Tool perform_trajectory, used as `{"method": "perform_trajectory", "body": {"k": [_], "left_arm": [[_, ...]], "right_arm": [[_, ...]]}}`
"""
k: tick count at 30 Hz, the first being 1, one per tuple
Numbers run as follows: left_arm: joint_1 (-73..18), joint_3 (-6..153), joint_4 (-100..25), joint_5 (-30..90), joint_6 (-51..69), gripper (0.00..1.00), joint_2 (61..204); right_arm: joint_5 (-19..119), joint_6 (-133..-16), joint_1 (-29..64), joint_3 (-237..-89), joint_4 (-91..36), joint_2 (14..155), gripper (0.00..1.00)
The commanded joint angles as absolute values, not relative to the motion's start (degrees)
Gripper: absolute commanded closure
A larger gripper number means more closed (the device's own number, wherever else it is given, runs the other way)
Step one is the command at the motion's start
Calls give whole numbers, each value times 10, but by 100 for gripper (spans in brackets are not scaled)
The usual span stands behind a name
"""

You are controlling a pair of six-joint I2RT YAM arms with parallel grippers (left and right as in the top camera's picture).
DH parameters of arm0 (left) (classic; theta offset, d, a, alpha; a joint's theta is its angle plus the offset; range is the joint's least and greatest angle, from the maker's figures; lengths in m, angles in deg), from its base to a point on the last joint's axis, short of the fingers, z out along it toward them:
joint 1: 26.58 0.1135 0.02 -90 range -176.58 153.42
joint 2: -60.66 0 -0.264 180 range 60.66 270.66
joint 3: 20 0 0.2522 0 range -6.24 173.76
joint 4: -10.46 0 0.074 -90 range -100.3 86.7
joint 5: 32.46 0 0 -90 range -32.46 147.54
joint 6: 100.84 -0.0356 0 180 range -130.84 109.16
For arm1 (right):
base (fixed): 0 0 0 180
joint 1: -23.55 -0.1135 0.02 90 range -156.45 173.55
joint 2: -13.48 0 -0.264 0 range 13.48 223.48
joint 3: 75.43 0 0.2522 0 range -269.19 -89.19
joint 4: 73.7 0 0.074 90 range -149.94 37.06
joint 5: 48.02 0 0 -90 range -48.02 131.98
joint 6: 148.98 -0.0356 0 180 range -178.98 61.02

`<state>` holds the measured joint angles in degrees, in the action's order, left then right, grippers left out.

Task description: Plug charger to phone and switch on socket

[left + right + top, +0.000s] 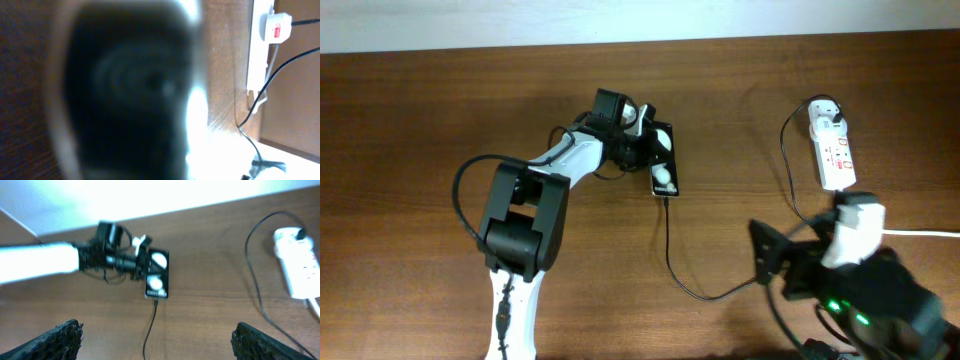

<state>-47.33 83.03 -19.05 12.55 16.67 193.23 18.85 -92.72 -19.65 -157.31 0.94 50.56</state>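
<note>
the coming move turns on the socket (832, 148), so everything here is placed from it. it lies on the desk (420, 120) with its long axis pointing away from the robot. the charger (667, 235) has its white plug (827, 113) seated at the socket's far end, and the red switch marks sit nearer its middle.

the right arm (865, 290) is plainly the nearer one. its wrist hangs just at the socket's near end, and in the right wrist view the socket shows ahead and off to one side of the right jaws, not centred between them. those jaws are spread wide with nothing in them.

the phone (662, 160) lies well apart from the socket, off to its left, with its long axis roughly parallel to the socket's. the charger's thin cable loops from the socket's far end toward the robot and up to the phone's near short edge. the tip looks pushed in there, though i cannot be sure it is fully home.

the left jaws are pressed together at the phone's side facing away from the socket. whether they pinch its edge or only rest there i cannot tell, since the left wrist view is a blur.

my judgement: the plugging looks done and the switch is left. the right jaws would need to line up over the socket's length and press with one tip.
</note>
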Motion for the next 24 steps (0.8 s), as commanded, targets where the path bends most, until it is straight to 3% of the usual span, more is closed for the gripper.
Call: {"method": "perform_trajectory", "body": {"k": [1, 6, 9, 14, 15, 16, 19, 24], "left_arm": [[-472, 843, -188, 118, 164, 100, 1957], [-474, 843, -191, 130, 165, 96, 1958], [-475, 843, -192, 146, 165, 84, 1958], [-476, 843, -192, 146, 165, 55, 1958], [-476, 843, -193, 152, 165, 46, 1958], [-476, 843, -193, 154, 165, 29, 1958], [-476, 843, -193, 157, 165, 10, 1958], [-476, 843, -197, 169, 165, 6, 1958]], "right_arm": [[160, -920, -194, -1578, 17, 468, 1], [160, -920, -194, -1578, 75, 464, 1], [160, -920, -194, -1577, 77, 464, 2], [160, -920, -194, -1577, 78, 464, 1], [160, -920, -194, -1577, 78, 464, 1], [160, -920, -194, -1577, 78, 464, 1], [160, -920, -194, -1577, 78, 463, 1], [160, -920, -194, -1577, 78, 464, 1]]}}
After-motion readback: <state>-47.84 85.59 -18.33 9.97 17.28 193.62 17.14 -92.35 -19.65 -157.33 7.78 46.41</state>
